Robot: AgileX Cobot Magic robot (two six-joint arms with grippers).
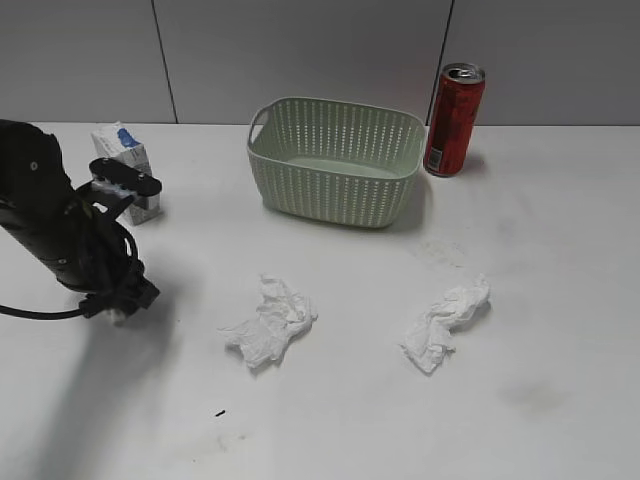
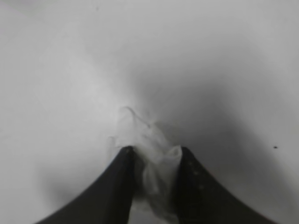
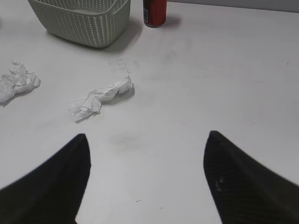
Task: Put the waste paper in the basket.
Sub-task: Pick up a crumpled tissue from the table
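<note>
The pale green basket (image 1: 335, 185) stands at the back middle of the table, and also shows in the right wrist view (image 3: 84, 23). Two crumpled white waste paper wads lie in front of it, one left of centre (image 1: 270, 322) (image 3: 16, 81) and one to the right (image 1: 445, 318) (image 3: 100, 99). My left gripper (image 1: 118, 308) is low at the table's left side, shut on a third wad (image 2: 154, 161) between its jaws (image 2: 154, 151). My right gripper (image 3: 147, 135) is open and empty over bare table, out of the exterior view.
A tall red can (image 1: 454, 118) stands right of the basket and shows in the right wrist view (image 3: 154, 11). A white-and-blue carton (image 1: 127, 165) stands upright at the back left, behind my left arm. A black cable trails off the left edge.
</note>
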